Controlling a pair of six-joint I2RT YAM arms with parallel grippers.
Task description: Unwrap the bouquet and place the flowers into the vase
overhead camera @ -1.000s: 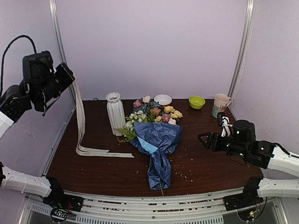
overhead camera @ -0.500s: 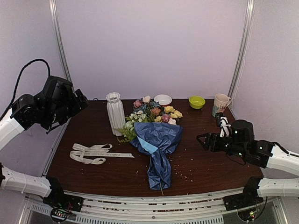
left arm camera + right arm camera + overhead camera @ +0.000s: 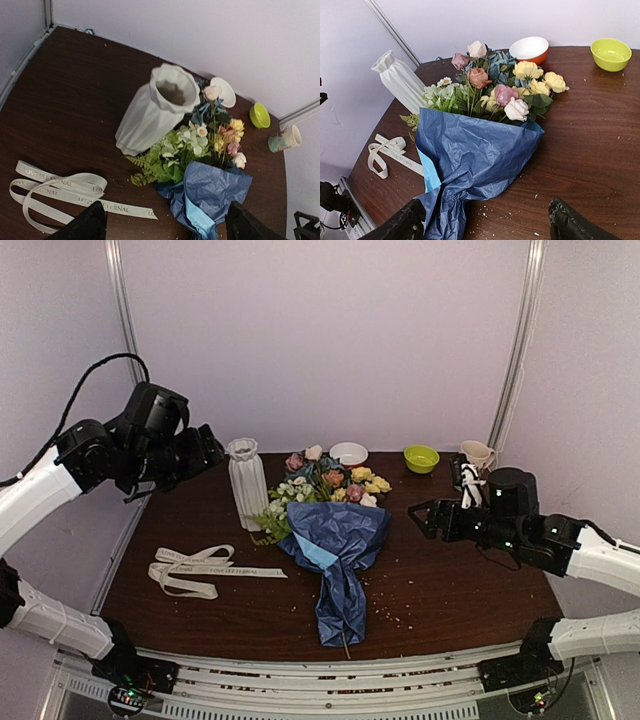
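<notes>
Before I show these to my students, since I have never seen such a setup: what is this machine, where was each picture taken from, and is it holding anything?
These are two robot arms bolted at the near edge of a dark table. The wide picture comes from a fixed camera above and behind them: the left arm reaches in from the left, the right arm from the right. The other two pictures come from a small camera on each wrist; the dark shapes in their bottom corners are that arm's own jaws. Both pairs of jaws stand open and hold nothing. On the table lie a bouquet wrapped in blue paper, a white ribbed vase standing beside it, a loose cream ribbon, and at the back a white bowl, a green bowl and a mug.
</notes>
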